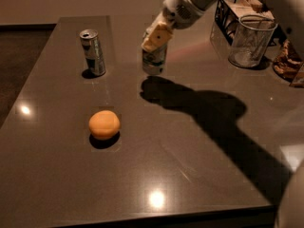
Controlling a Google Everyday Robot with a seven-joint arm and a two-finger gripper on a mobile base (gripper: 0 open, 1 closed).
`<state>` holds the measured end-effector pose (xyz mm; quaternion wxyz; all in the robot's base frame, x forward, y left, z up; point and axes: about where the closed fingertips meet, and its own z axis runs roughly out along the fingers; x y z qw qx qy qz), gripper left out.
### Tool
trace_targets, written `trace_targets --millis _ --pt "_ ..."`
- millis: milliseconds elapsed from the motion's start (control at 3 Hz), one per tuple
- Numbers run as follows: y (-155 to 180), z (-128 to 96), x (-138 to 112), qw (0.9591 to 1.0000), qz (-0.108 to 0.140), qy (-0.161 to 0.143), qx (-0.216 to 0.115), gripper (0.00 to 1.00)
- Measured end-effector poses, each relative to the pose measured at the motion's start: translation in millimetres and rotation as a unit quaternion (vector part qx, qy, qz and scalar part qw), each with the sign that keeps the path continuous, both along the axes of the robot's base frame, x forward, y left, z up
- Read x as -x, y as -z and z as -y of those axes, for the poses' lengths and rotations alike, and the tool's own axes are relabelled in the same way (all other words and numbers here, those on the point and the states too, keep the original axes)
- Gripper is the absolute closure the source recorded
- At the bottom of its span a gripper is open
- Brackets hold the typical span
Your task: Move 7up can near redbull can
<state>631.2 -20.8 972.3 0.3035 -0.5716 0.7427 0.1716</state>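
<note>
The redbull can (93,52), slim and silver-blue with an open silver top, stands upright at the back left of the dark table (190,175). The 7up can (154,61), wider and white-green, is held just off the table to the right of it, about a hand's width away. My gripper (156,38) comes down from the upper right and is shut on the 7up can's top half; its tan fingers (159,36) cover the can's rim.
An orange (104,124) lies front left of the cans. A clear cup (250,41) and a black wire rack (237,8) stand at the back right, with a snack bag (287,63) at the right edge. The arm's shadow falls across the middle.
</note>
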Motion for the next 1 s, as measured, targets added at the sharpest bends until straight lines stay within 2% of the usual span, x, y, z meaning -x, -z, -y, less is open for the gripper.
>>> trace_targets --millis 333,1000 --pt "1.6 -32.6 -5.2 0.9997 -0.008 -0.020 -0.006 1.00" --pt "22.1 -89.6 -19.5 0.9995 -0.023 -0.024 0.004 1.00"
